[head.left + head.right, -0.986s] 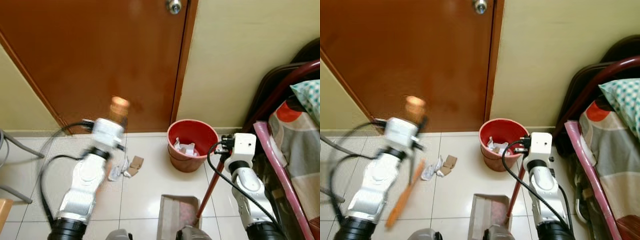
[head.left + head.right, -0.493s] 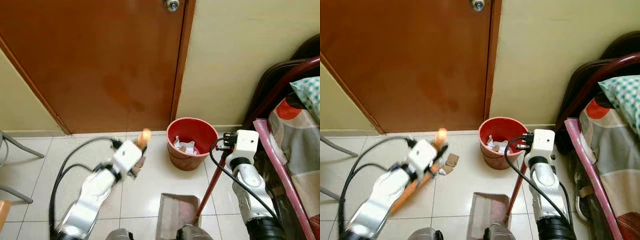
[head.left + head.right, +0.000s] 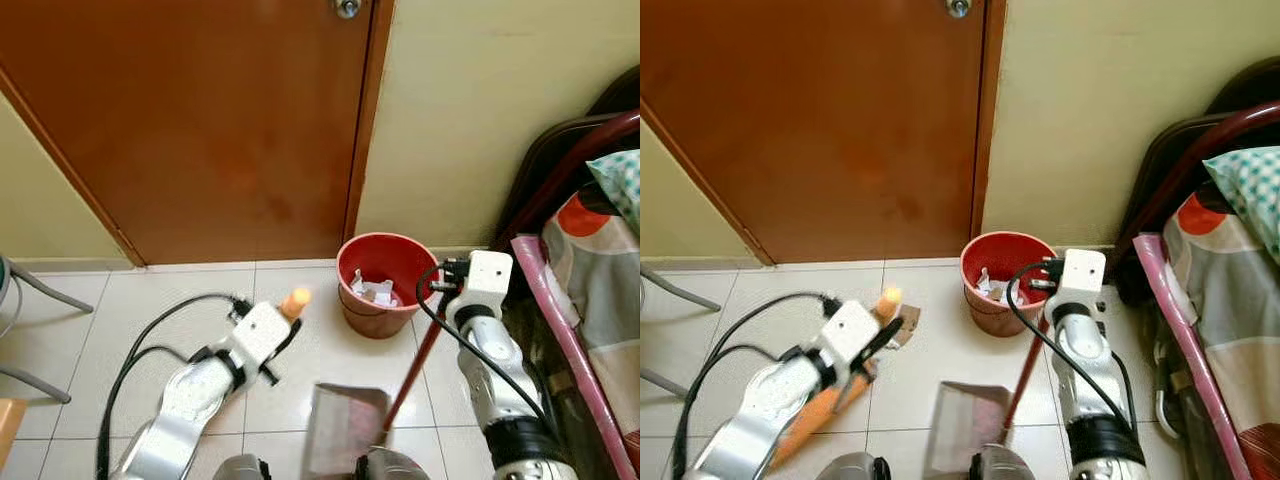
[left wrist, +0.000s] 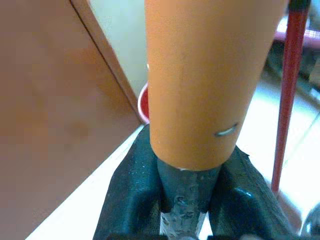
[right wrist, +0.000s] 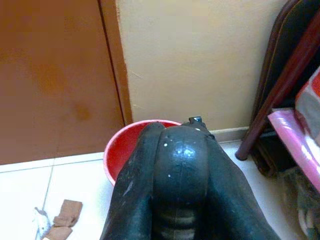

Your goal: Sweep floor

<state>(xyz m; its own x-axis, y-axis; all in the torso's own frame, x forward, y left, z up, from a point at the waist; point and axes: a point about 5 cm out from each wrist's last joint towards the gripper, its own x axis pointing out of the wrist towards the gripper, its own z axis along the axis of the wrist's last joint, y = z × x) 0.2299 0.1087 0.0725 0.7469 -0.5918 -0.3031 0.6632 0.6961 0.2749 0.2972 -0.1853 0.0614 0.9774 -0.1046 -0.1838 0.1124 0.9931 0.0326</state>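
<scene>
My left gripper (image 3: 880,338) is shut on the orange broom handle (image 4: 200,75), high over the tiles left of the red bucket (image 3: 385,285). The handle slants down toward me, its tip (image 3: 295,300) near the bucket. Brown cardboard scraps (image 5: 60,227) and a bit of white paper lie on the floor just beyond the left gripper. My right gripper (image 5: 180,150) is shut on the top of the dustpan's red handle (image 3: 410,375), right of the bucket. The grey dustpan (image 3: 345,440) rests on the floor at my feet. White paper (image 3: 372,292) lies inside the bucket.
A brown door (image 3: 200,120) and a cream wall (image 3: 480,110) close off the far side. A bed with a dark red frame (image 3: 570,150) and patterned bedding stands at the right. A grey chair leg (image 3: 40,285) is at the left. Black cables trail from my left arm.
My left arm has swung down and to the right with the broom, from near the door toward the bucket. The dustpan has shifted slightly left; the right arm has barely moved.
</scene>
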